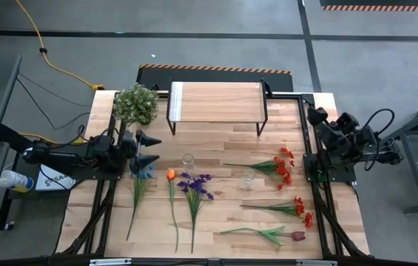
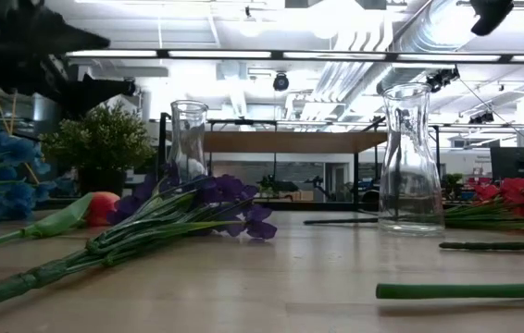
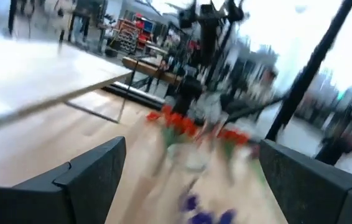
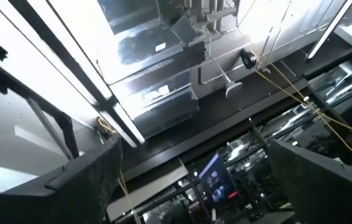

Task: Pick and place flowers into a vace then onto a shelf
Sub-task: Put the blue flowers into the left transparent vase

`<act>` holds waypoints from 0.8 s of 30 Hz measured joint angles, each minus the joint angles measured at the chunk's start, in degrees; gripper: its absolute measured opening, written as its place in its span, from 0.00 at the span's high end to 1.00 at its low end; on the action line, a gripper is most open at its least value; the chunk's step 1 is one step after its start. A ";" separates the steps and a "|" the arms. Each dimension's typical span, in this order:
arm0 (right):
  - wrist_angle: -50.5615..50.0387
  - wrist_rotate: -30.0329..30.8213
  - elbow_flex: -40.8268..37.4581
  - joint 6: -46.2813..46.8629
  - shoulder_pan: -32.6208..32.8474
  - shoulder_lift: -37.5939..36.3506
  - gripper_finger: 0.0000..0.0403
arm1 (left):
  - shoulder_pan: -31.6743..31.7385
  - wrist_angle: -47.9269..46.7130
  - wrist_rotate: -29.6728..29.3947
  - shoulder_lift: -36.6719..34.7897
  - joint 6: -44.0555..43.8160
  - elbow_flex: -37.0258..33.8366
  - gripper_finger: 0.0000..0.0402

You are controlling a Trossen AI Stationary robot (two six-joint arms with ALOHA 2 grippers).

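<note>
left jaws: left gripper [image 1: 148,151] stands wide open and empty at 9 o'clock on the bench [image 1: 224,144], over the blue flower [image 1: 144,172].
right jaws: right gripper [image 4: 194,180] is spread wide, holding nothing, moving by the 3 o'clock edge and aimed up at the ceiling.
near flowers: stems lie flat from 6 to 9 o'clock: orange flower [image 1: 170,175], purple flowers [image 1: 196,185].
red flowers: red flowers [image 1: 283,166] lie at 3 to 4 o'clock.
vases: two clear ones mid-bench, left vase [image 1: 187,159], right vase [image 1: 248,179], both empty.
shelf: shelf [image 1: 216,102] at 12 o'clock, nothing on it.
plant: bushy plant [image 1: 136,103] at 10 o'clock.
risk: thin stems lying close together could be pinched two at once; a swinging bloom could tip a light vase.
</note>
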 joint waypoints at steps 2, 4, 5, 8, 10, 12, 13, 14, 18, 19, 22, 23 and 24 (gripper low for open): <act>-1.01 -1.46 1.90 -0.06 0.00 2.14 0.02 | 0.00 0.49 0.09 0.05 -8.72 0.02 0.01; -3.01 -1.44 4.50 -1.13 0.02 4.63 0.02 | 0.00 0.43 1.17 0.02 -14.25 0.39 0.01; -4.21 -1.38 5.98 -2.10 0.00 6.02 0.02 | 0.00 -0.32 2.37 0.00 -15.57 0.80 0.01; -7.82 -1.44 11.08 -5.01 0.00 10.53 0.02 | -0.04 -0.24 5.71 0.07 -17.01 3.32 0.01; -10.21 -1.42 14.92 -7.13 0.00 13.40 0.02 | -0.03 0.16 6.92 -0.04 -16.96 5.49 0.01; -12.93 -1.43 18.95 -9.21 0.00 16.16 0.02 | -0.02 0.05 7.83 0.00 -16.67 7.35 0.01; -14.80 -1.43 20.88 -10.25 0.02 17.41 0.02 | -0.02 -0.23 8.13 0.02 -16.51 8.20 0.01; -16.74 -1.38 22.86 -10.95 0.01 18.66 0.02 | -0.02 -0.27 8.40 0.06 -16.32 9.16 0.01; -22.55 -0.85 30.37 -12.73 0.00 22.88 0.02 | -0.02 -4.21 8.82 0.03 -15.54 13.79 0.01; -23.44 -0.99 32.09 -13.12 0.01 23.82 0.02 | -0.02 -5.92 8.82 0.14 -15.46 15.01 0.01; -26.16 -1.55 36.74 -13.54 0.02 26.28 0.02 | -0.02 -10.39 8.82 1.45 -15.46 19.19 0.01; -27.32 -1.81 38.18 -13.57 0.00 27.04 0.02 | -0.02 -12.29 8.82 1.94 -15.46 20.66 0.01; -28.38 -1.83 39.53 -13.57 0.00 27.72 0.02 | -0.02 -13.96 8.82 2.62 -15.46 22.23 0.01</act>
